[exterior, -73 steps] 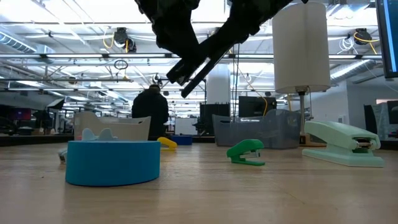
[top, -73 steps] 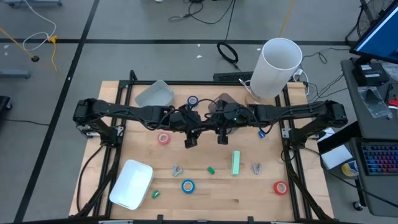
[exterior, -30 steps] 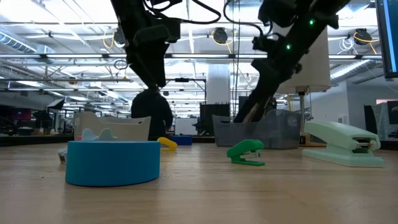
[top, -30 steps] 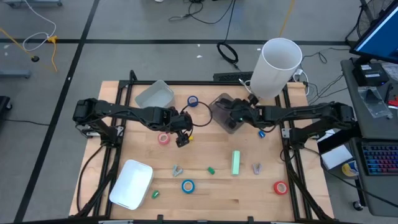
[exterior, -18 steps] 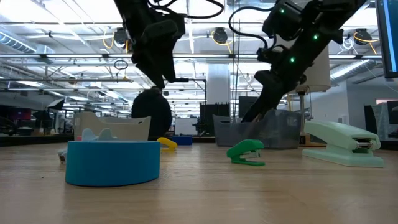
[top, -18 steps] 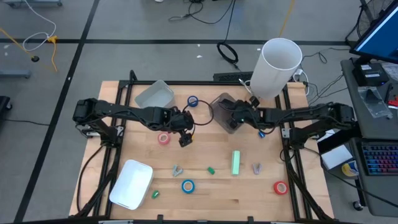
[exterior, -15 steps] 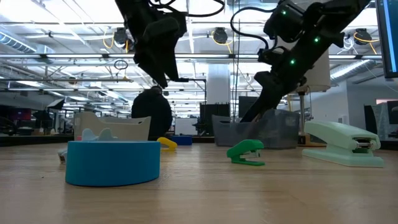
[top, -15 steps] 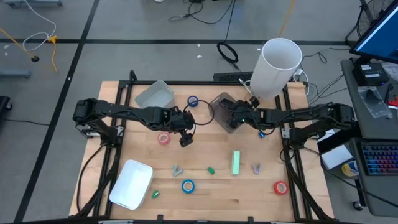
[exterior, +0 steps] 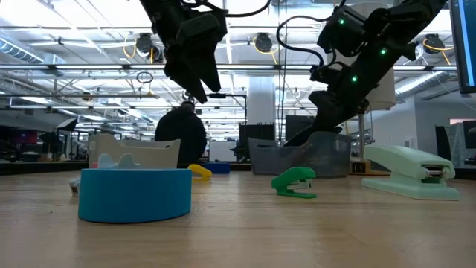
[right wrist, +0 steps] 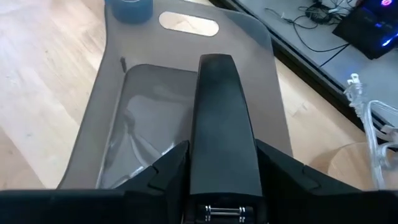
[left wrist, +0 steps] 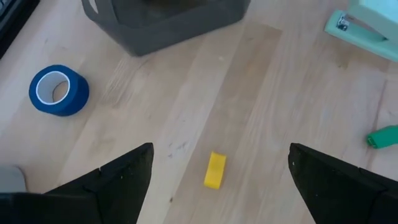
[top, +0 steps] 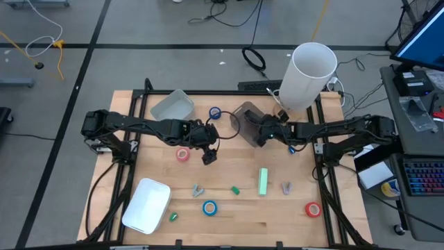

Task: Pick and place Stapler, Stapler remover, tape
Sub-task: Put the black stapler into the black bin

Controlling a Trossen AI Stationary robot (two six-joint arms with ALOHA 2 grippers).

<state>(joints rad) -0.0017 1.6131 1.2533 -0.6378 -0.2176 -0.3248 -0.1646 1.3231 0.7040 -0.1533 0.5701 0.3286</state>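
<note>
Right tool [right wrist: 221, 186] is gripping a black stapler [right wrist: 221, 118] over the grey bin [top: 248, 122]; left tool [left wrist: 214, 180] is hovering wide open above a yellow block [left wrist: 215, 169].

Left gripper [left wrist: 214, 163] hovers with fingers spread wide — right gripper [right wrist: 224, 205] is clamped on a dark stapler [right wrist: 222, 124]

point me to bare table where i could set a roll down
Free wood lies between the red tape roll and the white tray, and between the mint stapler and the dark bin. The front strip near the blue tape roll is crowded.
</note>
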